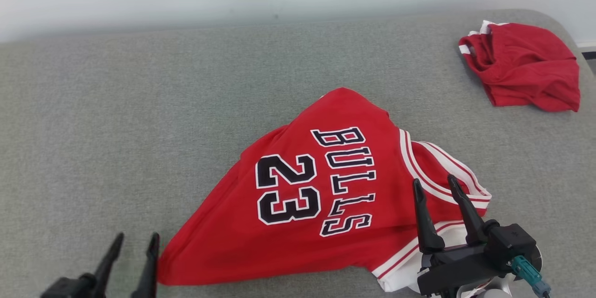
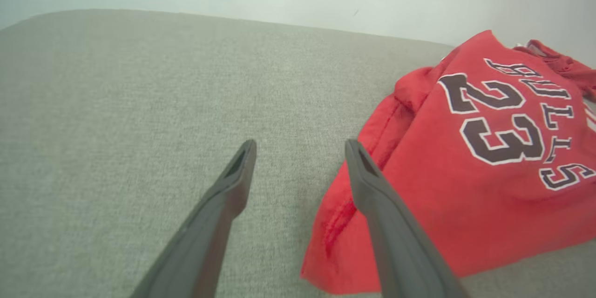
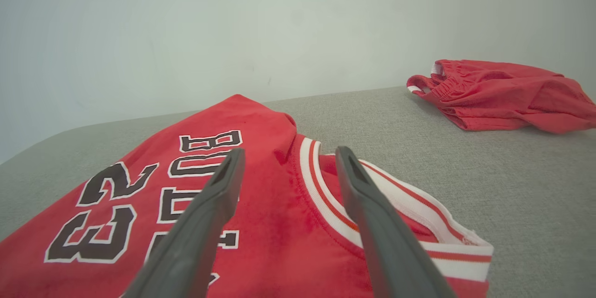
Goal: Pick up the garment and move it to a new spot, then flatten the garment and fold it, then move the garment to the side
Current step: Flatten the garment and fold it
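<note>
The garment (image 1: 326, 195) is a red basketball jersey printed BULLS 23, with white and red trim, lying crumpled on the grey surface. My left gripper (image 1: 137, 240) stands open at the jersey's lower left corner, with nothing between its fingers. In the left wrist view the left gripper (image 2: 300, 146) shows grey cloth in its gap, and the jersey (image 2: 465, 172) lies just to the right. My right gripper (image 1: 433, 184) hovers open over the jersey's neck trim. In the right wrist view the right gripper (image 3: 288, 153) points over the jersey (image 3: 260, 223), holding nothing.
A second red piece of clothing (image 1: 524, 65) lies bunched at the far right of the grey padded surface (image 1: 116, 125), also seen as red shorts (image 3: 503, 95). A pale wall runs behind. Bare grey surface spreads to the left.
</note>
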